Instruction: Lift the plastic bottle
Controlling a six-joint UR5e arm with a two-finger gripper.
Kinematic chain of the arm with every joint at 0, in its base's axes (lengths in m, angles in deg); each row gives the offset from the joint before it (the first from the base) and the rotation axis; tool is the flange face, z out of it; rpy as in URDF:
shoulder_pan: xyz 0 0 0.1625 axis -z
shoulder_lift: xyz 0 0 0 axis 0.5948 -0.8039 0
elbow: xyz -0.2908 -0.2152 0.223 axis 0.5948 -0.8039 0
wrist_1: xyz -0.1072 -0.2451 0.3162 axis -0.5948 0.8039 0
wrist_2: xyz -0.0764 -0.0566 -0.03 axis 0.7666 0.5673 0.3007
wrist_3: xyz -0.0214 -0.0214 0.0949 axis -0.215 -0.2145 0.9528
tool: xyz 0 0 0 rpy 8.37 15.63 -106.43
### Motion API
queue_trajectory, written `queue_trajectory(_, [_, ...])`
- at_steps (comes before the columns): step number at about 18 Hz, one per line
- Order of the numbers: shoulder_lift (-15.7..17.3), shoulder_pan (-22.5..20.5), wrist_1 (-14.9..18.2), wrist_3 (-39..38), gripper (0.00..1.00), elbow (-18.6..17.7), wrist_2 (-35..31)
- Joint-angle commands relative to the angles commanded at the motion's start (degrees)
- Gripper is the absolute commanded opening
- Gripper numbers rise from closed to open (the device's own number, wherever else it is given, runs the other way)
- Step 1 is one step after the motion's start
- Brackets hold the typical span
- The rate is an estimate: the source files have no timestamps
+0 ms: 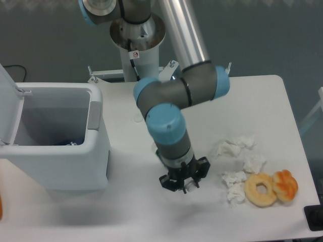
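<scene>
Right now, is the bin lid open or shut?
Open: the lid stands tilted up at the left, and the white bin shows its inside.
</scene>
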Motion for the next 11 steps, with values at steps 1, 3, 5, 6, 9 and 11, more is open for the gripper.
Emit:
queue_trajectory(1, [0.0,-0.3,0.1,1.2,0.03,0.5,0.3])
queue_trajectory(3, [0.1,-0.9,0.3,7.5,0.03,1.1,0.8])
queue_trajectory(5, [0.8,-1.1,0.7,14.0,0.03,1.1,0.8])
queue_trajectory(6, [1.0,-1.4,1.7,16.7,0.03,1.2,0.8])
queue_trajectory(9, [3.0,-2.9,8.3,27.8,0.03,1.3,3.7])
queue_trajectory(11, [5.1,-4.7,11.8,32.8,0.03,1.4,4.7])
